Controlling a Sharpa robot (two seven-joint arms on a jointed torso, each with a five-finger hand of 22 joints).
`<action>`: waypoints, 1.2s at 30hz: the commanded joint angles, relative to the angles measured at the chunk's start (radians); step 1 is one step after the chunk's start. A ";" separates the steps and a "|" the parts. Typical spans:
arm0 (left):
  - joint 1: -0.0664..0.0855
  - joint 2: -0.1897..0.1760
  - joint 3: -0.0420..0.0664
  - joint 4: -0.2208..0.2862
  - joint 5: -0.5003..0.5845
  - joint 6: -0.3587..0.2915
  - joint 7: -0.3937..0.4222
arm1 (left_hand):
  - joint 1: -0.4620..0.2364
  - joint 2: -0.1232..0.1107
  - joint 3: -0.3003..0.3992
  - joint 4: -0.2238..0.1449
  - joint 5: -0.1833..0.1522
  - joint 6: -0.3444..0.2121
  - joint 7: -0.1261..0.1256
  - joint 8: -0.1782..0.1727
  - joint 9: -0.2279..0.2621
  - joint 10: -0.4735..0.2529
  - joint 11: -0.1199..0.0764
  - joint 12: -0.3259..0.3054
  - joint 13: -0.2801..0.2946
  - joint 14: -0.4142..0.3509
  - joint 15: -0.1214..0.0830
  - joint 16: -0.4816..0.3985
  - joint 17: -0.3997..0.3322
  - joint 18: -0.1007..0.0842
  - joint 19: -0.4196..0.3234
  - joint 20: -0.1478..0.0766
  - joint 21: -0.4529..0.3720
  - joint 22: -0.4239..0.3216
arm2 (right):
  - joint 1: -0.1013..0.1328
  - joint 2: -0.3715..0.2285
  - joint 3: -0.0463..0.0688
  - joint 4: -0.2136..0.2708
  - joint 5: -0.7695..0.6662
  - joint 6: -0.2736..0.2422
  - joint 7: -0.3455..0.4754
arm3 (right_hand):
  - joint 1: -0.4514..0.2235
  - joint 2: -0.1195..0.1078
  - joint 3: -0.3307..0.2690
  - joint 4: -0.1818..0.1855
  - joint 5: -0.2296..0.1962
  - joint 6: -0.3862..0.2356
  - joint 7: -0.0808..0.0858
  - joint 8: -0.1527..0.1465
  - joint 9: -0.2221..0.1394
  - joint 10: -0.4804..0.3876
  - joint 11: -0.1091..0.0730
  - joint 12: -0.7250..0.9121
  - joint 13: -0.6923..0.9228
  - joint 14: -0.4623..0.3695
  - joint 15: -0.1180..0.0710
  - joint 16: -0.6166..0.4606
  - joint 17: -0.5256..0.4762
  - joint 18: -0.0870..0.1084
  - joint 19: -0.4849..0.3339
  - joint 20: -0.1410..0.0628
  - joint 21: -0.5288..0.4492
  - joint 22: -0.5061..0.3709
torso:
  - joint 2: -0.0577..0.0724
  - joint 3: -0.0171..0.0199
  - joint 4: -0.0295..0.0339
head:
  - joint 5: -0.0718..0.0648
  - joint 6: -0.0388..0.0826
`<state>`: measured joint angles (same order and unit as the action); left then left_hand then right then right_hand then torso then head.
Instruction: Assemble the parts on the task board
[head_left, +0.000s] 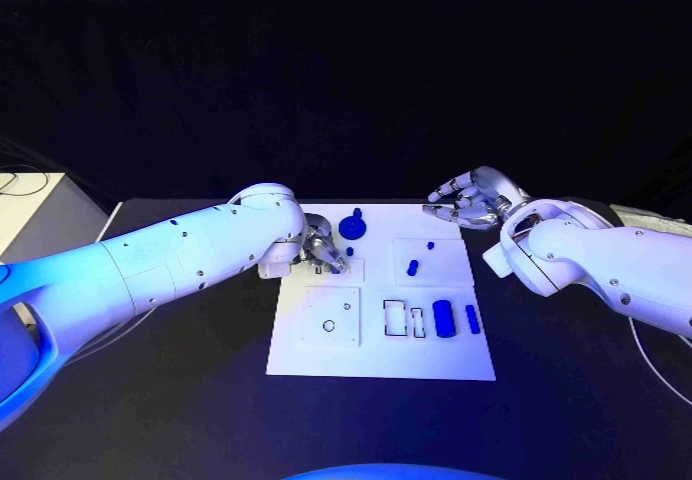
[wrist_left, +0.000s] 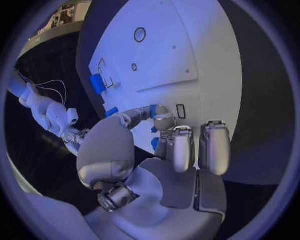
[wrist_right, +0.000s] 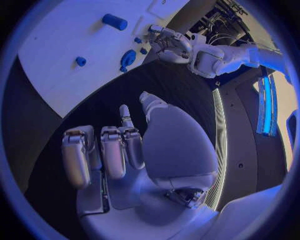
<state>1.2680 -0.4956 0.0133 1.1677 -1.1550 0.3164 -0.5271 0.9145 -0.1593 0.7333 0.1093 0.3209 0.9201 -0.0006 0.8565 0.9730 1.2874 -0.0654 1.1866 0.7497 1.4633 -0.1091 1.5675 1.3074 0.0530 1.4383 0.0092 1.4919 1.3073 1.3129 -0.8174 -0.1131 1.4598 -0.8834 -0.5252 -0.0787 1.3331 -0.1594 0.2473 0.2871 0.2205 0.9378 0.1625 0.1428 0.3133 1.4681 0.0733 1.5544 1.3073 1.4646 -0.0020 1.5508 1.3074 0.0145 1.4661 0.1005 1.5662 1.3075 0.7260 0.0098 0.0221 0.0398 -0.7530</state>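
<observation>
The flat white rectangular task board (head_left: 378, 345) lies in the middle of the black table (head_left: 173, 400), long side running near to far. The left hand (head_left: 320, 247) is down over the board's far-left part, and in the left wrist view its thumb and one finger (wrist_left: 164, 120) close on a small blue part (wrist_left: 153, 111), with more blue showing just under the fingers. I judge it is pinching this piece to carry or seat it, though whether the piece already stands in a socket cannot be told.

The other pieces lie loose, waiting their turn: a blue flat piece with a round head (head_left: 355, 225) at the far edge just right of the left hand, a small blue peg (head_left: 413, 267) on the raised square at the far right, and a thick blue cylinder (head_left: 443, 318) with a thin blue bar (head_left: 472, 319) beside it at the near right. Left of these sit black-outlined rectangular slots (head_left: 394, 316), and a round hole (head_left: 329, 325) in the near-left plate, both apparently unfilled, so the assembly looks barely begun.

The right hand (head_left: 469, 200) hovers off the board past its far-right corner, holding nothing, fingers loosely curled and apart, likely parked clear of the left arm's working space.
</observation>
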 joint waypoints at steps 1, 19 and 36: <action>-0.003 0.002 -0.001 -0.003 0.010 -0.036 0.002 | 0.021 0.017 0.003 -0.004 0.008 -0.024 0.002 -0.014 -0.001 -0.019 0.003 -0.013 -0.020 0.104 -0.003 -0.002 0.253 -0.004 -0.007 -0.004 -0.009 0.031 | 0.000 -0.001 0.000 0.002 -0.009 0.007 0.006 | -0.012 -0.001 0.007 0.000 0.004 -0.007 0.001 0.005 -0.001 0.083 0.007 -0.006 0.246 0.088 0.008 -0.004 0.188 -0.012 0.100 0.009 -0.004 0.257 | 0.000 -0.0003 0.0009 | -0.001 -0.001; -0.003 -0.001 0.002 0.004 0.070 -0.080 0.005 | 0.094 0.017 0.124 -0.068 0.012 -0.080 0.054 -0.174 -0.073 -0.111 0.045 -0.095 -0.173 0.095 0.032 -0.017 0.226 0.006 -0.039 0.020 -0.034 -0.016 | 0.000 0.000 0.000 0.000 -0.009 0.011 0.005 | -0.013 -0.002 0.008 0.000 0.004 -0.007 0.001 0.005 -0.001 0.084 0.007 -0.005 0.247 0.088 0.008 -0.004 0.187 -0.012 0.099 0.009 -0.006 0.256 | 0.000 0.0011 0.0007 | 0.000 -0.004; -0.003 -0.001 0.002 0.006 0.092 -0.080 0.007 | 0.127 0.033 0.173 -0.118 0.015 -0.064 0.068 -0.211 -0.090 -0.120 0.056 -0.101 -0.191 0.095 0.042 -0.016 0.226 0.007 -0.041 0.030 -0.035 -0.017 | -0.001 0.001 0.000 -0.002 -0.009 0.017 0.003 | -0.013 -0.002 0.008 0.000 0.004 -0.007 0.001 0.005 -0.001 0.084 0.007 -0.005 0.247 0.088 0.008 -0.004 0.187 -0.012 0.099 0.009 -0.006 0.256 | 0.000 0.0011 0.0006 | 0.000 -0.002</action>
<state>1.2695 -0.5030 0.0180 1.1693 -1.0859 0.2402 -0.5302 1.0256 -0.1354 0.7603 0.1351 0.3330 0.8474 0.0696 0.6421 0.8811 1.1754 -0.0038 1.0879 0.5575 1.4668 -0.0764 1.5547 1.3074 0.0531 1.3968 0.0322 1.4609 1.2898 1.3128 -0.8169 -0.1131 1.4573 -0.8834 -0.5232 -0.0795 1.3292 -0.1635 0.2473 0.2871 0.2205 0.9378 0.1625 0.1428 0.3133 1.4681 0.0733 1.5544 1.3077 1.4646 -0.0020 1.5509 1.3074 0.0145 1.4661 0.1005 1.5662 1.3080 0.7249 0.0109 0.0226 0.0399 -0.7563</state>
